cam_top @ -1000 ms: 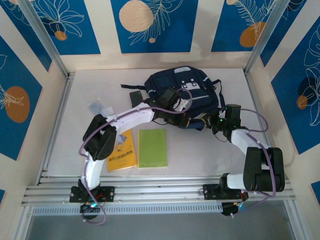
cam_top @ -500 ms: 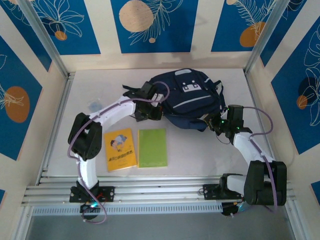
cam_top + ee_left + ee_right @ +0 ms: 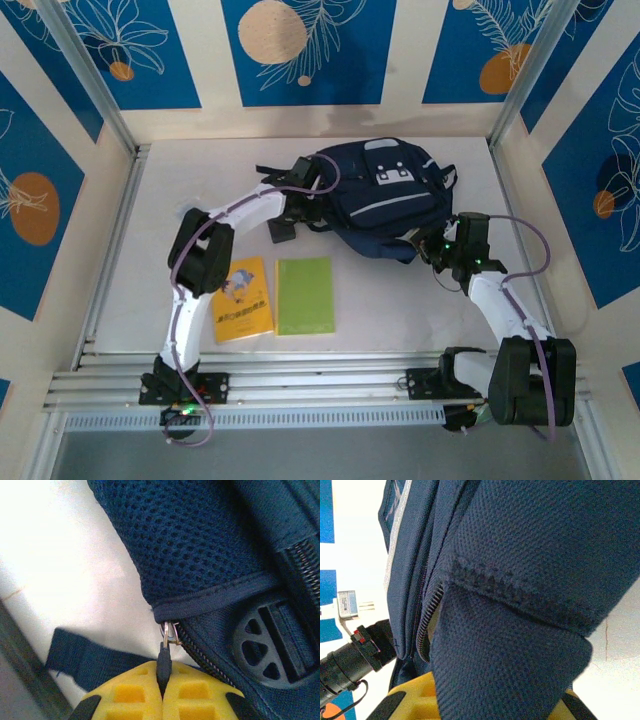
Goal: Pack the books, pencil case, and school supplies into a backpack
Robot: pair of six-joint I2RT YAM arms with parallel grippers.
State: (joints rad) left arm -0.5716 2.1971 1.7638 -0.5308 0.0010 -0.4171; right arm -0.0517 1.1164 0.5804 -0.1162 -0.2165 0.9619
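Note:
The navy backpack (image 3: pixel 385 190) lies at the back of the table, white patches facing up. My left gripper (image 3: pixel 306 196) is at its left side, shut on the dark zipper pull (image 3: pixel 164 656); the zipper's metal ring sits just beyond the yellow pads (image 3: pixel 200 695). My right gripper (image 3: pixel 432 250) is shut on mesh fabric (image 3: pixel 510 670) at the backpack's near right corner. Beside it the zipper (image 3: pixel 427 625) gapes a little. The yellow book (image 3: pixel 243 298) and the green book (image 3: pixel 305 295) lie flat side by side in front. A dark oblong (image 3: pixel 283 231) under my left forearm may be the pencil case. The small supplies are hidden.
A dark strap (image 3: pixel 95 655) and a plastic buckle (image 3: pixel 272 645) lie close to my left gripper. Metal rails (image 3: pixel 320 385) run along the near edge, and frame posts (image 3: pixel 110 120) stand at the back corners. My left arm (image 3: pixel 350 660) reaches in beside the backpack.
My left gripper has drawn the zipper pull leftward and back, from the backpack's front to its left side. The backpack has stayed in about the same place. The right gripper has kept its hold.

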